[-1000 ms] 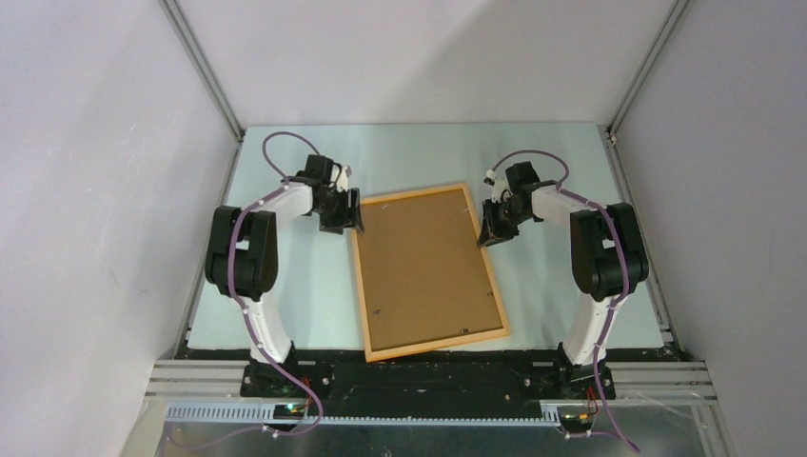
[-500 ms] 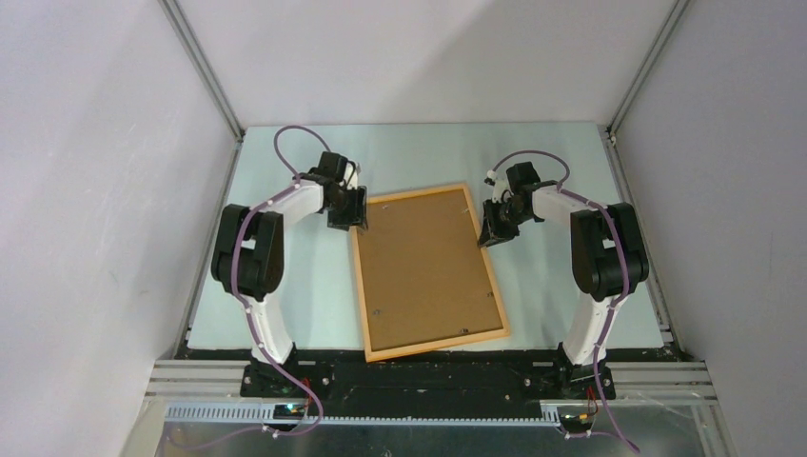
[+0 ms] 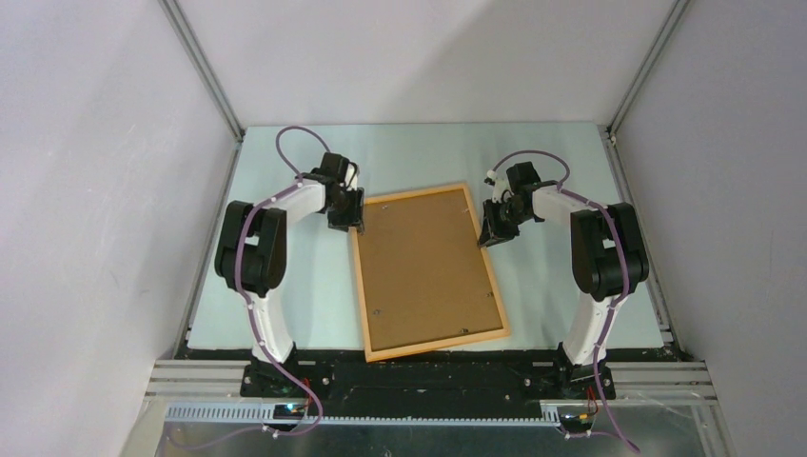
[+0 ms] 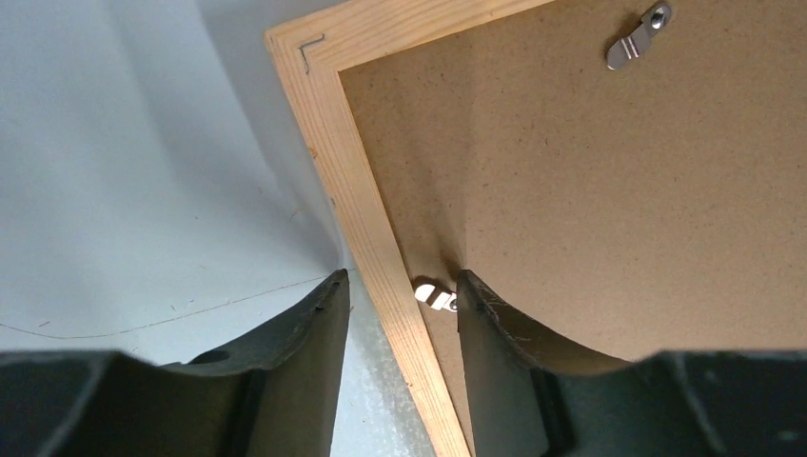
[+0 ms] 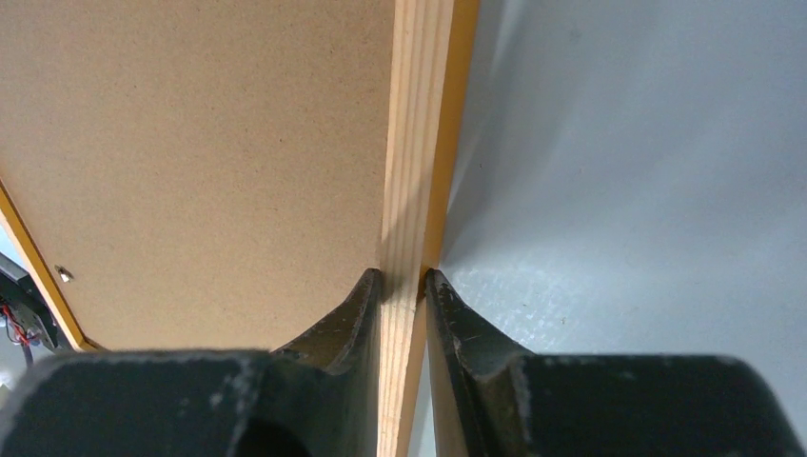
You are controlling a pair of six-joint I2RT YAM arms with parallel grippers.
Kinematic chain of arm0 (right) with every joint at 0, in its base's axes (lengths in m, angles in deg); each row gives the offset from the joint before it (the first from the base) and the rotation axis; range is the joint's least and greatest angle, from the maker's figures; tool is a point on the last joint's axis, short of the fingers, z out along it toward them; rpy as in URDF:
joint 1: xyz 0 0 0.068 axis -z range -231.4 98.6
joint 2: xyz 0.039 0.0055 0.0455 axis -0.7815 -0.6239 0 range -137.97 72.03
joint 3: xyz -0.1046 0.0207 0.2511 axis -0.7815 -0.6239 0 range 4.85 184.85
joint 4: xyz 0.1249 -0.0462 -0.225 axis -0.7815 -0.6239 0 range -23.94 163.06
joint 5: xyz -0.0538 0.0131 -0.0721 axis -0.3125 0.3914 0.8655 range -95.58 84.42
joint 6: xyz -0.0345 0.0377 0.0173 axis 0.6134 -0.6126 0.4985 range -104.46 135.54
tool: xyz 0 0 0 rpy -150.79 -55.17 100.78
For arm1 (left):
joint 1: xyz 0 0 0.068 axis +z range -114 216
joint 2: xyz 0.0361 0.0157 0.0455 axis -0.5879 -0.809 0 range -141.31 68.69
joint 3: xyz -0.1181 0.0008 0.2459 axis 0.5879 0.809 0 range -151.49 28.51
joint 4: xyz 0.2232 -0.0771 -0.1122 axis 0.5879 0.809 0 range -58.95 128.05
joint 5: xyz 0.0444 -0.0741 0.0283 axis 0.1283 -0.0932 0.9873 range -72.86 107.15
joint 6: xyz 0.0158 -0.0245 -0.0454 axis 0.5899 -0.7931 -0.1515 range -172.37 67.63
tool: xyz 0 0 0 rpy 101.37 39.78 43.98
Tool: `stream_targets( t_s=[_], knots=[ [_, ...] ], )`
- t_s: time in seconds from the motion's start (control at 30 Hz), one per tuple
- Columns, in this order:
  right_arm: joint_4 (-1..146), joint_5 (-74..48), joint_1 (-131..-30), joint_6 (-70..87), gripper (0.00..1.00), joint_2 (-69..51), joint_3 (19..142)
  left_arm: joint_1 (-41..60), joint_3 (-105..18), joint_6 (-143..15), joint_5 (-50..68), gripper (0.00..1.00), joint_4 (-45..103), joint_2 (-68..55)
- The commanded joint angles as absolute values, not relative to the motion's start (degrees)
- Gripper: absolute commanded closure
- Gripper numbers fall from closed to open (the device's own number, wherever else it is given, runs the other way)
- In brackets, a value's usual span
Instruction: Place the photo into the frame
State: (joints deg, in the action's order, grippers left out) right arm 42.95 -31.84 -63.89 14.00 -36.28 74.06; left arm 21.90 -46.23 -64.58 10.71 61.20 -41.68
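The frame [image 3: 362,286] lies face down on the table, its orange-tan wooden rails around a brown backing board [image 3: 426,267]. The photo is not in view. My left gripper [image 3: 348,225] is open at the frame's far left corner. In the left wrist view it [image 4: 403,286] straddles the left rail [image 4: 357,181], one finger over the table and one over the board [image 4: 590,209], beside a metal clip [image 4: 434,295]. My right gripper [image 3: 488,238] is at the right rail. In the right wrist view it [image 5: 403,281] is shut on that rail [image 5: 416,143].
A second metal clip [image 4: 638,36] sits on the backing board near the far edge. The pale table [image 3: 285,305] is walled by grey panels on the left, back and right. The frame's near edge lies close to the table's front edge.
My left gripper has moved a little right and away, onto the frame's left rail near its far corner. The right arm and the frame have not moved.
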Motion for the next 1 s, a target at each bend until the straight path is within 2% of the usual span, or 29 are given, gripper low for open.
stream_targets(
  t_s=[0.0, 0.97],
  knots=[
    [41.11, -33.9, -63.53, 14.73, 0.96, -34.27, 73.54, 22.03, -47.7, -65.46, 12.38, 0.51, 60.41, -42.25],
    [41.13, -34.27, -62.51, 15.07, 0.95, -35.02, 73.59, 22.03, -40.86, -62.68, 9.02, 0.7, 60.48, -36.97]
  ],
)
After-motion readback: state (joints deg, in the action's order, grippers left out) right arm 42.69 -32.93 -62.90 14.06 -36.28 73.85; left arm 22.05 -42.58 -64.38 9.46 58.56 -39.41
